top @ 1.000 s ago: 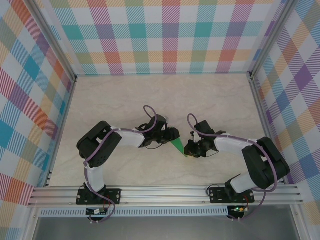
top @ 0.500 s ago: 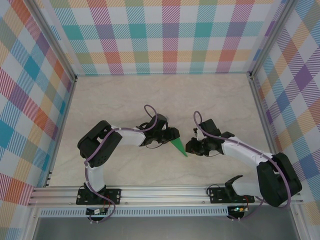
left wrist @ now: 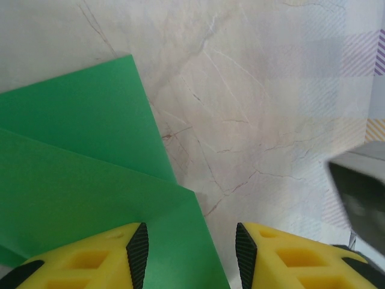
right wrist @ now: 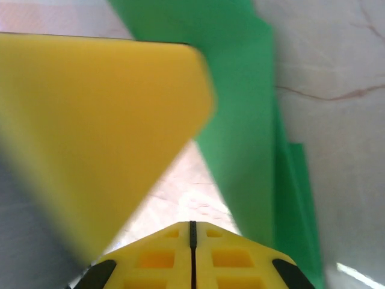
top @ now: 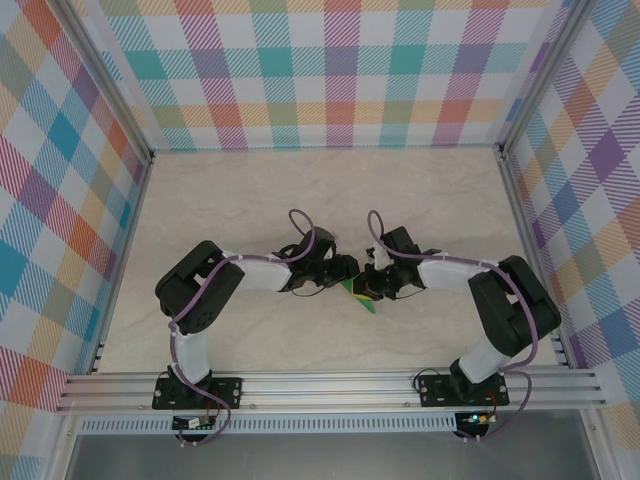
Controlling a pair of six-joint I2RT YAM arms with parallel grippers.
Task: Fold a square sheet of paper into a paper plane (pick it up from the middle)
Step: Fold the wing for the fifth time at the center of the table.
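Observation:
The folded green paper [top: 361,298] lies flat on the marble table between the two grippers, showing as a small pointed wedge. In the left wrist view the paper [left wrist: 78,180] shows two overlapping creased layers, and one edge runs between the fingers of my left gripper [left wrist: 190,256], which stands open just over it. My left gripper [top: 346,276] and right gripper [top: 369,285] nearly touch above the paper. In the right wrist view my right gripper [right wrist: 192,233] is shut with nothing between its tips. The paper [right wrist: 246,120] runs along its right side, and a blurred yellow finger [right wrist: 90,120] of the left gripper looms at the left.
Checked walls [top: 340,80] close the table on three sides. An aluminium rail [top: 330,385] crosses the near edge by the arm bases. Bare marble table [top: 250,200] stretches behind and to both sides of the grippers. A grey part of the right arm [left wrist: 361,192] enters at the right.
My right gripper has swung left and slightly back, closing in on the left gripper and covering more of the paper. The left arm has barely moved.

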